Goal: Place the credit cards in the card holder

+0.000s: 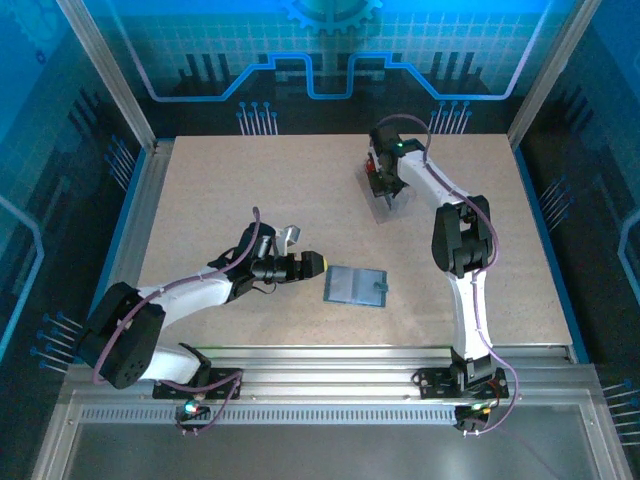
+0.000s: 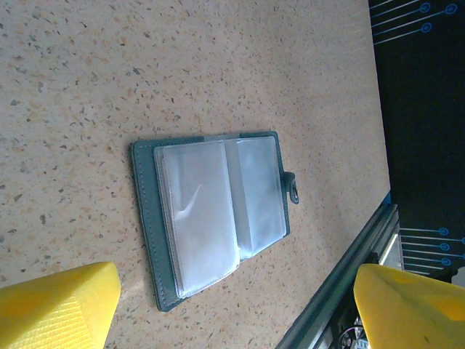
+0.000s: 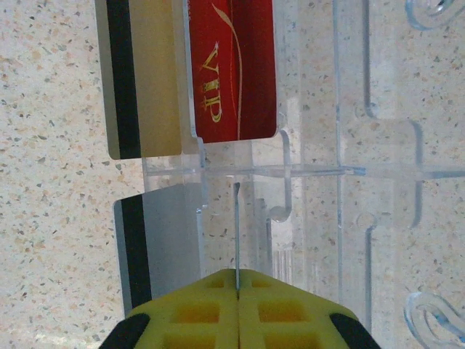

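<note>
Your speckled table (image 1: 250, 200) carries both arms: the left arm (image 1: 190, 295) lies low and reaches toward the middle, while the right arm (image 1: 460, 240) stretches to the far side.

Out there under the right arm you've got a clear plastic stand (image 3: 378, 145), with slots and dividers showing in the right wrist view. The wallet (image 2: 218, 218) is well apart from it, on the near middle of the table. It lies open and flat with its clear inner pockets facing up and its snap tab (image 2: 290, 187) sticking out of one short edge. The pockets look empty from the left wrist.

Now the cards, all at the stand. A red card (image 3: 232, 73) with gold "VIP" lettering sits in a slot. A gold card (image 3: 156, 80) with a black stripe is just beside it. A silver card (image 3: 171, 247), also black-striped, sits in the next section.

Your left gripper (image 2: 232, 316) hangs just beside the wallet, its yellow fingers spread wide and touching nothing. Your right gripper (image 3: 237, 280) has its pads pressed together on a thin sheet (image 3: 236, 225) seen edge-on in the stand. You can't tell from here whether that sheet is a card.
</note>
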